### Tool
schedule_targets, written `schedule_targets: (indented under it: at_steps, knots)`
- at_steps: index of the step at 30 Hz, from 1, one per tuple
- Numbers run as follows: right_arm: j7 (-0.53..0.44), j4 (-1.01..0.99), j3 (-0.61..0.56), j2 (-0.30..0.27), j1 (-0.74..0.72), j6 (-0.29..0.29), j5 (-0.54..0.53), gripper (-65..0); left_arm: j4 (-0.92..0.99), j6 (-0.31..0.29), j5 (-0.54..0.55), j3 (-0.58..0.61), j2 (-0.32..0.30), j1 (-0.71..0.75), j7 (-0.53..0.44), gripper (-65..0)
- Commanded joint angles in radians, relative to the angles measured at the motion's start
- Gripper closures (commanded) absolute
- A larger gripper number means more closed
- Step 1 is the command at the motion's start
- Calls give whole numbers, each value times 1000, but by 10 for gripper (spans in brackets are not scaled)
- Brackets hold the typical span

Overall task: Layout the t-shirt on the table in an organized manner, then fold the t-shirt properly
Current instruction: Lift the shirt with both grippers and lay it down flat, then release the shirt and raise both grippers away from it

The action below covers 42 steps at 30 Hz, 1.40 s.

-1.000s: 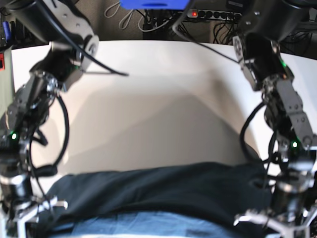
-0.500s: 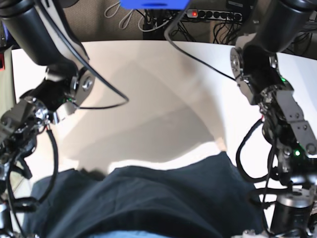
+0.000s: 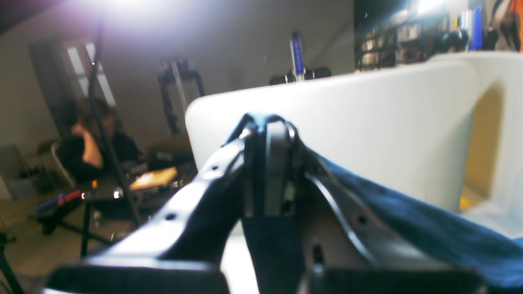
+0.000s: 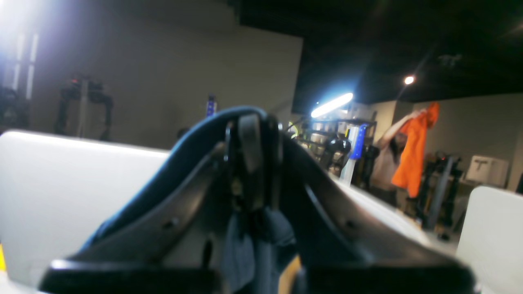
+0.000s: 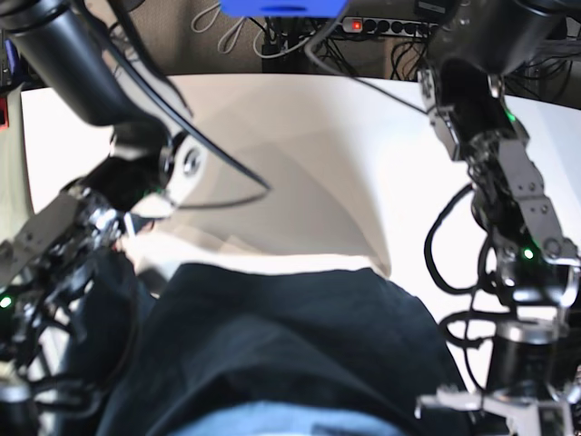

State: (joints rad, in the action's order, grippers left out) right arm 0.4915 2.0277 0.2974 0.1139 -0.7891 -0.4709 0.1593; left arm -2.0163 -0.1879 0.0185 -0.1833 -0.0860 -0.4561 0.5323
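T-shirt (image 5: pixel 300 345) now higher over table (image 5: pixel 309 154), both jaws clamped tight on its cloth.

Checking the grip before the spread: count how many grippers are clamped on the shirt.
2. The left gripper pinches the shirt at one edge; the right gripper pinches another edge, cloth bunched below its tips. Neither grip shows in the base view.

text: none legible | labels: none | signs: none readable
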Motion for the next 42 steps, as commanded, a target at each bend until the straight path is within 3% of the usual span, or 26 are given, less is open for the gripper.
schedule_targets:
  at_steps: [1,5,9,12,16,22,28,30,36,42]
  knots:
    - [-24,-8,-4,2,-14,10,-8,0,-7,3,2,0,-1,-13,-27,-4]
    - [-29,-95,-4,4,49,10,-8,0,16,3,1,9,12,10,-27,-4]
    - [-30,-276,12,-10,55,10,-8,0,164,3,1,5,51,-7,-28,-4]
    - [-37,-414,13,-53,47,10,-8,0,315,3,1,8,51,-45,-30,-4]
    - [-129,-643,16,-104,13,11,-7,0,541,3,1,1,48,-125,-38,-6]
    - [-187,-882,15,-171,-53,11,-5,0,860,3,1,1,-1,-249,-162,-9]
    - [-188,-1136,4,-230,-168,133,-5,-14,1178,3,1,8,-61,-399,-251,-16]
    - [-188,-1208,-31,-248,-191,133,-5,-86,1248,3,1,8,-76,-442,-251,-60]
    - [-185,-1321,-172,-274,-172,133,-5,-412,1451,3,4,8,-105,-514,-255,-323]
    - [-179,-1139,-169,-273,-54,133,-5,-425,1451,3,4,9,-107,-505,-292,-483]
